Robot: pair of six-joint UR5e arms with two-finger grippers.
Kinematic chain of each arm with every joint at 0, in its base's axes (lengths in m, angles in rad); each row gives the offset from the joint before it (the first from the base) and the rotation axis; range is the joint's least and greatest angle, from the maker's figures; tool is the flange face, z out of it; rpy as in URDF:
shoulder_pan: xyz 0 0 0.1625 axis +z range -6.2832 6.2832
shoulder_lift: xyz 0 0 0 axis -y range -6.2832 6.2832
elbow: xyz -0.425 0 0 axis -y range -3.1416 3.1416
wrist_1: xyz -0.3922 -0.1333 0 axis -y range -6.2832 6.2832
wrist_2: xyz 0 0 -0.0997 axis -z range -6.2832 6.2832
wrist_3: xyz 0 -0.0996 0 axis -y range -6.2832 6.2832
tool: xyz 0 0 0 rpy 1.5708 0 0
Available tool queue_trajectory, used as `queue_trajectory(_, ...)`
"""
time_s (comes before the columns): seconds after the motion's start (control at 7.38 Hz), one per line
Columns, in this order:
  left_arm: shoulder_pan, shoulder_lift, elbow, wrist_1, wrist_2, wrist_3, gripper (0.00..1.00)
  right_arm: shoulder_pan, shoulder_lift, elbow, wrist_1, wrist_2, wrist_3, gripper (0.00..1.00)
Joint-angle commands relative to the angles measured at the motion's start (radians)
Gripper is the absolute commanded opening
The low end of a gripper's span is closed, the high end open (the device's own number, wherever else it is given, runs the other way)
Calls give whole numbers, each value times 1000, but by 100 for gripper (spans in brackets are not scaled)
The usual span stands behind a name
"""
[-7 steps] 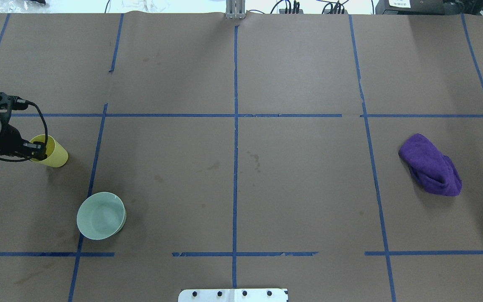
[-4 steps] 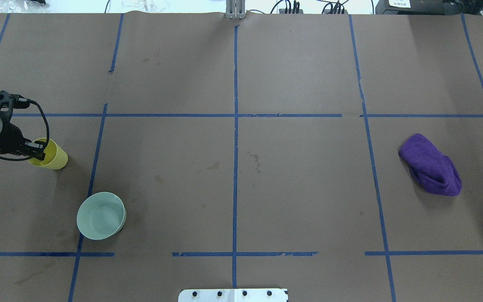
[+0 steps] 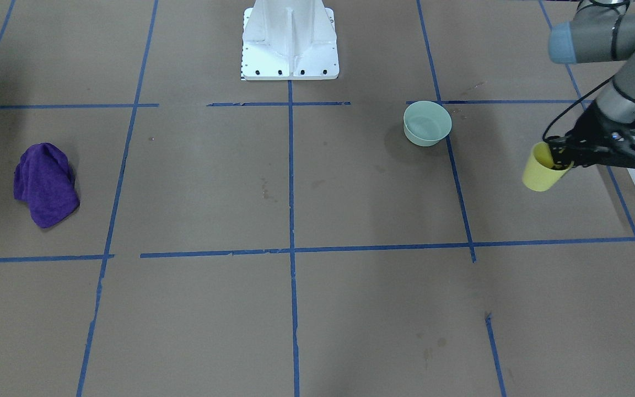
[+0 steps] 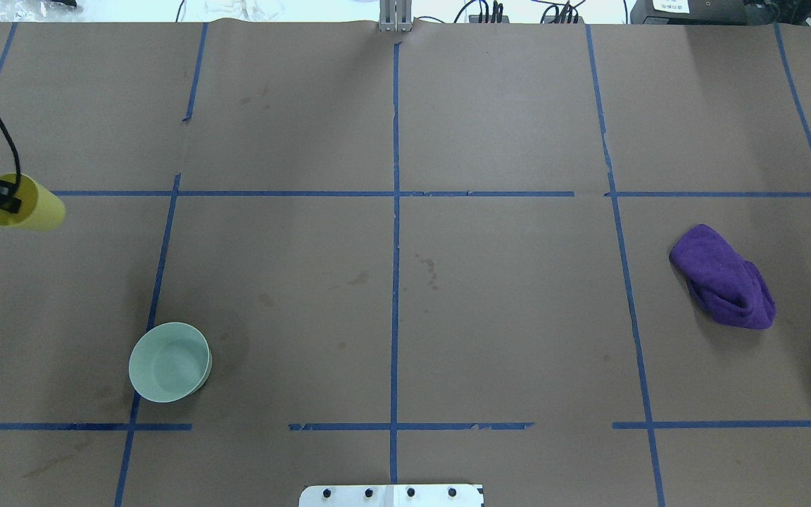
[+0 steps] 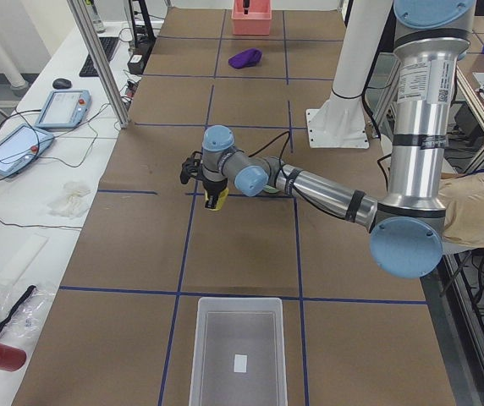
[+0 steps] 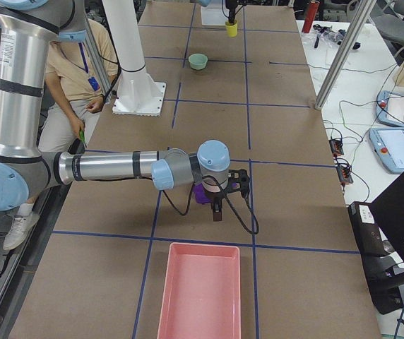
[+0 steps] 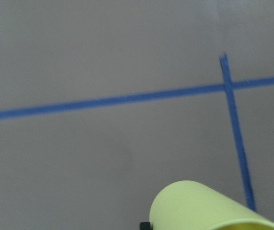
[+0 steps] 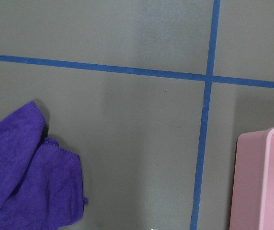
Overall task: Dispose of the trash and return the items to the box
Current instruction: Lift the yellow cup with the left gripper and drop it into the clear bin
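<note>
- All views: bright, even, diffuse light from above. Shadows are soft-edged, and there is no hard glare on the brown table paper (image 4: 504, 310).
- Front-facing view: the mint bowl (image 3: 428, 122) throws a faint dark patch toward the view's lower left. The purple cloth (image 3: 44, 184) has a faint shadow along its upper right edge.
- Overhead view: the strip beyond the table's far edge is washed out to white.
- Left wrist view: soft throughout, with fuzzy tape lines (image 7: 103, 101). The yellow cup (image 7: 209, 208), close to the lens, is out of focus and cropped by the bottom edge.
- Right wrist view: sharp. The cloth texture is legible, and the pink bin (image 8: 266, 177) shows a pale sheen.
- Side views: wide-angle, so the upright posts (image 5: 98, 59) lean near the frame edges.
</note>
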Motion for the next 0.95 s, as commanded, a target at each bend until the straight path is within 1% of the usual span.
queue_trajectory(0.0,-265,6,113,71,1,477,0,-7,0,0,1,-2,2,100)
queue_trajectory(0.14,-370,6,243,56,2,689,0,-13,0,-2,1,-2,3,100)
queue_trajectory(0.27,-457,-5,370,24,5,853,0,-17,2,-2,1,-3,3,100)
queue_trajectory(0.41,-484,12,441,-13,5,902,0,-17,2,-2,1,-5,5,100)
queue_trajectory(0.54,-484,54,465,-28,1,934,0,-19,2,-2,1,-3,5,100)
queue_trajectory(0.68,-483,118,471,-33,-1,933,0,-20,2,0,1,-3,6,100)
queue_trajectory(0.81,-483,134,508,-40,-51,935,0,-22,3,0,3,-3,6,100)
